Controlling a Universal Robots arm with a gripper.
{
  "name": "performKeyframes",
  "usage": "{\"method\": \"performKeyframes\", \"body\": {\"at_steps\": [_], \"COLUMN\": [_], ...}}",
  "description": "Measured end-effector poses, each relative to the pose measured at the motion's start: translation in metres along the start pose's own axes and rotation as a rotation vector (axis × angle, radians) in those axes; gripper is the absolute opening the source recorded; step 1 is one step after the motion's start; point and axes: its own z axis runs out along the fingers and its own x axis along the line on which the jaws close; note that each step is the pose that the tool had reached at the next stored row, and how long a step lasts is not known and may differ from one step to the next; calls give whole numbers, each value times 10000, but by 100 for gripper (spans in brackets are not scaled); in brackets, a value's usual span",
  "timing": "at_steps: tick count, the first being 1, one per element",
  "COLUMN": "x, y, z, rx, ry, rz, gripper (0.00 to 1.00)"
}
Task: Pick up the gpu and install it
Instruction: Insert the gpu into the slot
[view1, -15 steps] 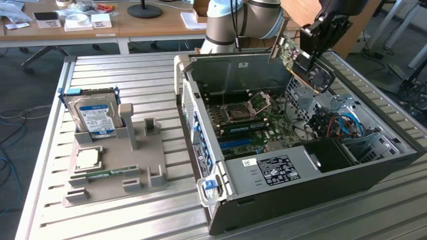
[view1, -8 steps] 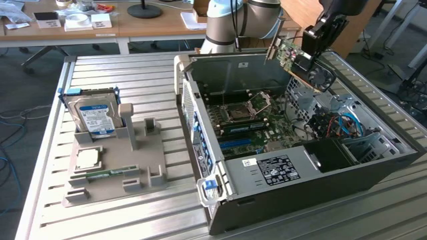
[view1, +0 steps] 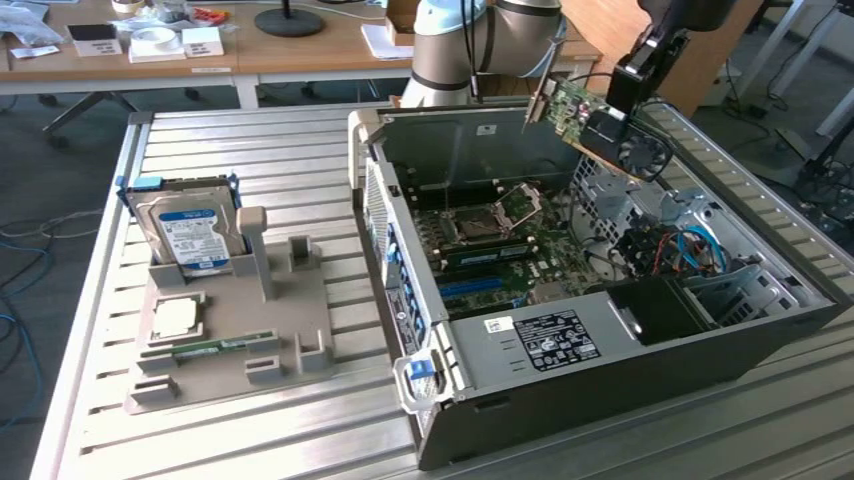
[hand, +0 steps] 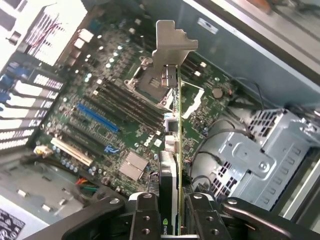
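Note:
The gpu (view1: 607, 125), a green card with a black fan and a silver end bracket, hangs tilted in the air over the far right corner of the open computer case (view1: 601, 330). My gripper (view1: 631, 95) comes down from above and is shut on the card's upper edge. In the wrist view the gpu (hand: 177, 130) shows edge-on, clamped between my black fingers (hand: 145, 215), with its bracket (hand: 172, 45) at the far end. Below it lies the motherboard (hand: 115, 115) with a blue slot (hand: 97, 117) and an open processor socket (hand: 147, 85). The card touches nothing in the case.
On the exterior view's left, a grey fixture (view1: 240, 330) holds a silver hard drive with a blue label (view1: 187, 235), a processor (view1: 176, 318) and a green memory stick (view1: 214, 348). Cables and a drive cage (view1: 694, 260) fill the case's right side. The arm's base (view1: 454, 50) stands behind the case.

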Motion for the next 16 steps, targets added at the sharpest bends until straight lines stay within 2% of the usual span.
{"method": "performKeyframes", "body": {"at_steps": [16], "x": [0], "y": [0], "z": [0], "rx": [-58], "ry": [148], "rz": [-2658], "gripper": [27]}}
